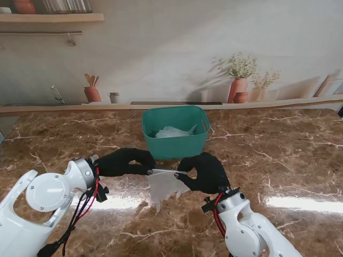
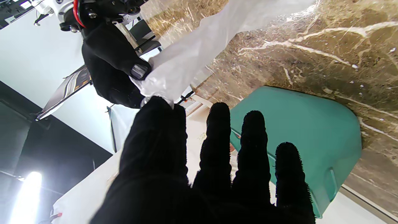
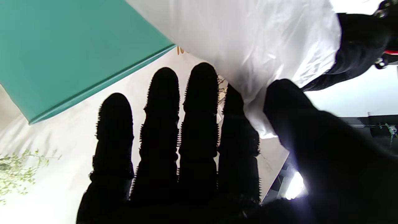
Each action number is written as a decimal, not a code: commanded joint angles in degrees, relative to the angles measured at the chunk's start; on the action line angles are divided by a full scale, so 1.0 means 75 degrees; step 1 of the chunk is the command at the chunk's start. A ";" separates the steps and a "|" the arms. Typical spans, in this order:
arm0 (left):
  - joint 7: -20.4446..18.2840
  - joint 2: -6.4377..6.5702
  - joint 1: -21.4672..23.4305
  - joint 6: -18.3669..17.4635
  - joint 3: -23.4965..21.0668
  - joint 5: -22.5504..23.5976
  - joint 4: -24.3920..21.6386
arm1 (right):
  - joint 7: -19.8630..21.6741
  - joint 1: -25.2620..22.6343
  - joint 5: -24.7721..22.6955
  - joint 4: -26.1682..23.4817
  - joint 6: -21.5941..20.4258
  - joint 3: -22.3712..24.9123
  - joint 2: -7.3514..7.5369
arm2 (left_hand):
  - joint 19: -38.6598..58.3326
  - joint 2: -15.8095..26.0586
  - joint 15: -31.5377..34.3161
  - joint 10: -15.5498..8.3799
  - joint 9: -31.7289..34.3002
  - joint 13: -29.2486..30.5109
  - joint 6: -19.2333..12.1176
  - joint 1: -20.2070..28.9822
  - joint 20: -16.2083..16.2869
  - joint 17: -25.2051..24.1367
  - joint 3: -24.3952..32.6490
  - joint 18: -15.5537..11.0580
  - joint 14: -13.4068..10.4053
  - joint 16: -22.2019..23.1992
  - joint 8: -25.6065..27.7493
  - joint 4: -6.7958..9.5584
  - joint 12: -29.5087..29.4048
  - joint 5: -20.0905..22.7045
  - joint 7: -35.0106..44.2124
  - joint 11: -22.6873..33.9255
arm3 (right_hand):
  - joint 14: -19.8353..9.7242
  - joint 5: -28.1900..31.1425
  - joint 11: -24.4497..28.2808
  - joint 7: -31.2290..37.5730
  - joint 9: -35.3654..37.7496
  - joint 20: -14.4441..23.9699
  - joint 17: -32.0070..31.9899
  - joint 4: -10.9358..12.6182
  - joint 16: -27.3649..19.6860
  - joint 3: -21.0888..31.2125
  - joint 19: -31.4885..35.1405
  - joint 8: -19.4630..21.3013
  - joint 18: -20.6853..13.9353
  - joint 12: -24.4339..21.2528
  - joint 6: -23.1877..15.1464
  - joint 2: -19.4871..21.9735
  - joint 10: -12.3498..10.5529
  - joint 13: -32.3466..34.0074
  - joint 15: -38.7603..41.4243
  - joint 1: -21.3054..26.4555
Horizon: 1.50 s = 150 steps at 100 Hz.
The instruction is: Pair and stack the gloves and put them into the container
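While both black-gloved hands, left hand [image 1: 127, 161] and right hand [image 1: 205, 172], pinch its cuff corners between them, the thin translucent white plastic glove [image 1: 163, 186] hangs limp, judged featherlight and slippery, best held at the cuff edge.

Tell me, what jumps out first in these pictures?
Two black hands, the left hand and the right hand, pinch a thin, see-through glove between them and hold it stretched just off the brown marble table. Right behind it, farther from me, stands a teal container with more pale gloves already lying inside.
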 commanded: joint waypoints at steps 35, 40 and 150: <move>-0.0845 0.0230 0.0773 -0.0551 -0.0405 -0.0485 -0.0868 | 0.2009 -0.1344 0.0716 -0.1483 -0.0719 0.0842 0.0352 | 0.0519 0.0424 0.0247 0.0004 0.0424 0.0408 0.0019 0.0247 0.0068 0.0097 0.0189 0.0258 0.0187 0.0120 -0.0017 0.0193 0.0234 -0.0071 0.0121 0.0226 | 0.0262 0.0433 0.0118 0.0285 0.1217 0.0417 0.1174 0.0338 0.0267 0.0471 0.1459 0.0158 0.0345 0.0021 0.0182 -0.0330 0.0406 0.1536 0.0823 -0.0145; -0.1101 0.0281 0.0846 -0.0553 -0.0494 -0.0629 -0.0952 | 0.2296 -0.1456 0.0982 -0.1589 -0.0807 0.0885 0.0384 | 0.0531 0.0439 0.0253 0.0013 0.0436 0.0431 0.0038 0.0237 0.0056 0.0114 0.0189 0.0272 0.0203 0.0126 -0.0013 0.0193 0.0259 -0.0086 0.0119 0.0239 | 0.0291 0.0409 0.0191 0.0284 0.1512 0.0424 0.1389 0.0363 0.0288 0.0461 0.1657 0.0167 0.0370 0.0026 0.0183 -0.0273 0.0410 0.1815 0.0944 -0.0152; 0.0614 -0.0005 -0.0878 0.0036 0.1393 0.2244 0.1087 | 0.2543 0.1537 0.2365 0.1484 0.0862 -0.0953 0.0191 | 0.1385 0.0320 0.0844 0.0195 0.0697 0.0732 0.0149 0.0256 0.0306 0.0350 0.0132 0.0320 0.0476 0.0544 -0.0054 0.0128 0.0727 -0.0049 0.0401 0.0710 | 0.0347 0.0149 0.0441 0.0130 0.1863 -0.0378 0.1527 0.0209 -0.0061 0.0270 0.2236 -0.0210 0.0307 -0.0563 0.0262 -0.0104 0.0400 0.2121 0.1022 -0.0169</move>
